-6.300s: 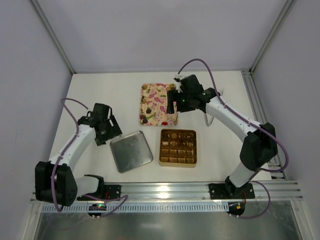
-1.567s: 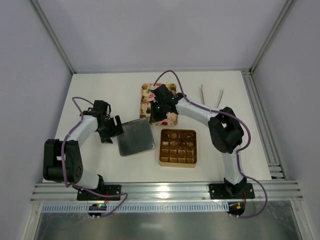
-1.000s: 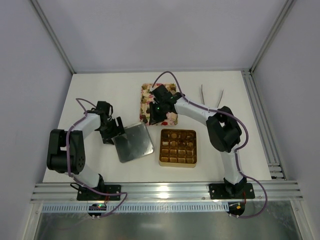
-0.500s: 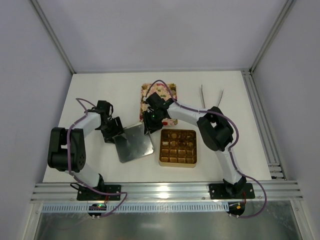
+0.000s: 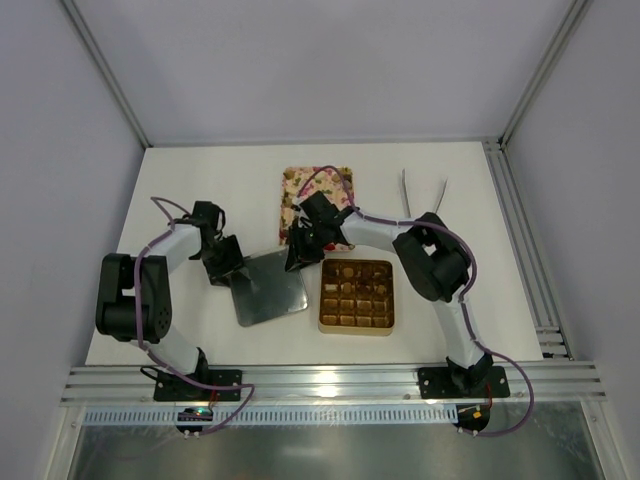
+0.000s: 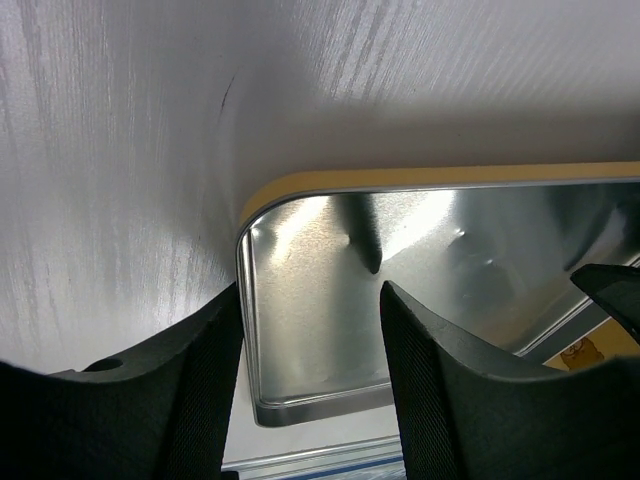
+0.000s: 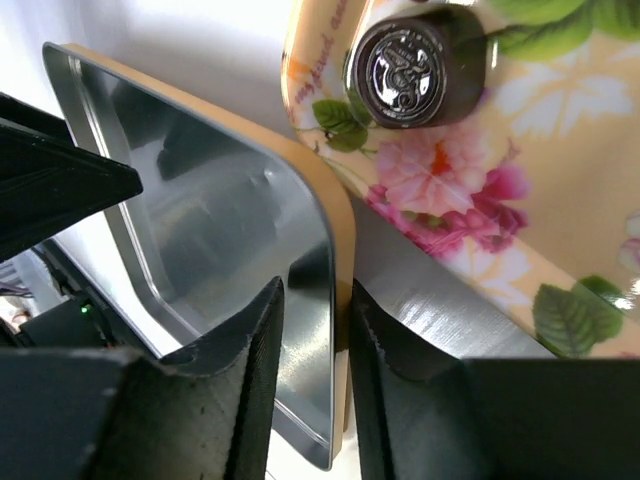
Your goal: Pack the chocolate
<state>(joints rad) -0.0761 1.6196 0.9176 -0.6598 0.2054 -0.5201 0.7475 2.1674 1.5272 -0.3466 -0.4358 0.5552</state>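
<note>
Box nearest me: gold-brown, square, gridded [image 5: 355, 328]. Beside it, the shallow square silver metal lid [image 5: 270, 290] has slid toward the pink floral rectangular tray [image 5: 335, 180] and looks tipped between both arms. My left gripper [image 6: 310, 300] stands spread astride its corner rim. My right gripper [image 7: 315, 295], come off the tray, straddles the opposite rim narrowly; I cannot tell whether it bites. One dark round chocolate [image 7: 415, 62] waits in the tray, so packing looks paused. White table [image 5: 180, 180], pale grey walls beyond.

Silver lid [image 5: 268, 290] beside gold box [image 5: 355, 329], floral tray [image 5: 295, 185] behind
</note>
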